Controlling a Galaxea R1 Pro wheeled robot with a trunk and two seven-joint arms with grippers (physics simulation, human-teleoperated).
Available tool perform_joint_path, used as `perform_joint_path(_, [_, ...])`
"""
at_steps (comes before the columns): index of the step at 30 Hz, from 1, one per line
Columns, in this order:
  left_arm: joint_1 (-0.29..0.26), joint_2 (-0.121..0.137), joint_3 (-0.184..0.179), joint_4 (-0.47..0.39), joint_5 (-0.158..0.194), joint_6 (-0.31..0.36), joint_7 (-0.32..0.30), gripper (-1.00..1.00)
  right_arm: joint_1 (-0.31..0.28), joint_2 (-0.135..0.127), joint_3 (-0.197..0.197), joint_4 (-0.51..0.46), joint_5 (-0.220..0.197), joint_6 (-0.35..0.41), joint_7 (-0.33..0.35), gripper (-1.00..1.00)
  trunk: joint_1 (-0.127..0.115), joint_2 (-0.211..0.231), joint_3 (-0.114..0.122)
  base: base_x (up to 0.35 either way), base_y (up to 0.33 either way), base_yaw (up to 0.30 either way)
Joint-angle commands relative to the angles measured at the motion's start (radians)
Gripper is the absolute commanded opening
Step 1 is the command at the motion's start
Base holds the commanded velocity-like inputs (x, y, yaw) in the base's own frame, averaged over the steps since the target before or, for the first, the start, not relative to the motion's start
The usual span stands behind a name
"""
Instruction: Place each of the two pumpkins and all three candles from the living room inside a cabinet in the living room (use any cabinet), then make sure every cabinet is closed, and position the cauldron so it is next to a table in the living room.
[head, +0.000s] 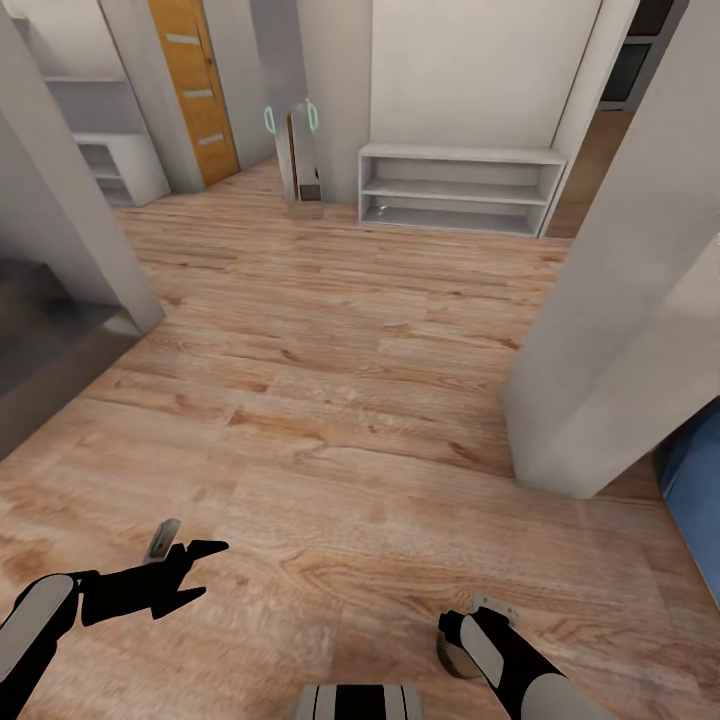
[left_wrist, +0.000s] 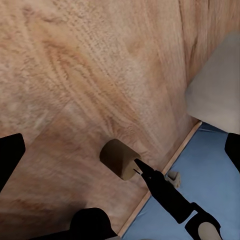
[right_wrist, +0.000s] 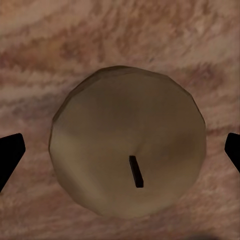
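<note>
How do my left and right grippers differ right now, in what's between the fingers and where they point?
The left gripper has nothing between its fingers, with wood floor, the candle, the right gripper and a blue surface beyond; the right gripper has the candle between its fingertips, with a gap on each side. The left gripper slants down to the right, while the right gripper points down at the candle's wick end. Both are open.

Left arm (head: 40, 610): pale grey rounded forearm shell, matte black wrist housing beyond it. Left gripper (head: 195, 570): black, two slim pointed fingers; small grey block mounted on top of the wrist. Right arm (head: 520, 670): black links with a pale grey oval panel, grey cap at the wrist. Trunk top (head: 358, 702): grey casing with black bands. Right gripper (left_wrist: 145, 175) in left wrist view: slender black finger tapering to a point, grey cuff behind.
</note>
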Motion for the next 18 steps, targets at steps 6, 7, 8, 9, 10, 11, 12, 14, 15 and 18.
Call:
perform_joint_path(6, [0.0, 0.0, 0.0, 0.0, 0.0, 0.0, 0.0, 1.0, 0.0, 0.0, 0.0, 0.0, 0.0, 0.0, 0.0, 1.0, 0.0, 0.0, 0.0, 0.0, 0.0, 0.0])
perform_joint_path(7, [0.0, 0.0, 0.0, 0.0, 0.0, 0.0, -0.001, 1.0, 0.0, 0.0, 0.0, 0.0, 0.0, 0.0, 0.0, 1.0, 0.0, 0.0, 0.0, 0.0, 0.0, 0.0])
perform_joint_path(8, [0.0, 0.001, 0.001, 0.0, 0.0, 0.0, -0.001, 1.0, 0.0, 0.0, 0.0, 0.0, 0.0, 0.0, 0.0, 1.0, 0.0, 0.0, 0.0, 0.0, 0.0, 0.0])
perform_joint_path(9, [0.0, 0.001, 0.001, 0.0, 0.0, 0.0, -0.001, 1.0, 0.0, 0.0, 0.0, 0.0, 0.0, 0.0, 0.0, 1.0, 0.0, 0.0, 0.0, 0.0, 0.0, 0.0])
perform_joint_path(10, [-0.001, 0.002, 0.001, 0.0, 0.0, 0.0, -0.001, 1.0, 0.0, 0.0, 0.0, 0.0, 0.0, 0.0, 0.0, 1.0, 0.0, 0.0, 0.0, 0.0, 0.0, 0.0])
perform_joint_path(11, [-0.001, 0.002, 0.001, 0.0, 0.0, 0.0, -0.001, 1.0, 0.0, 0.0, 0.0, 0.0, 0.0, 0.0, 0.0, 1.0, 0.0, 0.0, 0.0, 0.0, 0.0, 0.0])
perform_joint_path(12, [0.0, 0.002, 0.001, 0.0, 0.0, 0.0, -0.001, 1.0, 0.0, 0.0, 0.0, 0.0, 0.0, 0.0, 0.0, 1.0, 0.0, 0.0, 0.0, 0.0, 0.0, 0.0])
perform_joint_path(14, [0.0, 0.002, 0.001, 0.0, 0.0, 0.0, -0.001, 1.0, 0.0, 0.0, 0.0, 0.0, 0.0, 0.0, 0.0, 1.0, 0.001, 0.0, -0.008, 0.0, 0.0, 0.0])
perform_joint_path(15, [0.0, 0.002, 0.002, 0.0, 0.0, 0.0, -0.001, 1.0, 0.0, 0.0, 0.0, 0.0, 0.0, 0.0, 0.0, 1.0, 0.001, -0.001, -0.012, 0.0, 0.0, 0.0])
perform_joint_path(18, [0.0, 0.002, 0.002, 0.0, 0.0, 0.0, -0.001, 1.0, 0.0, 0.0, 0.0, 0.0, 0.0, 0.0, 0.0, 1.0, 0.003, -0.001, -0.023, 0.0, 0.0, 0.0])
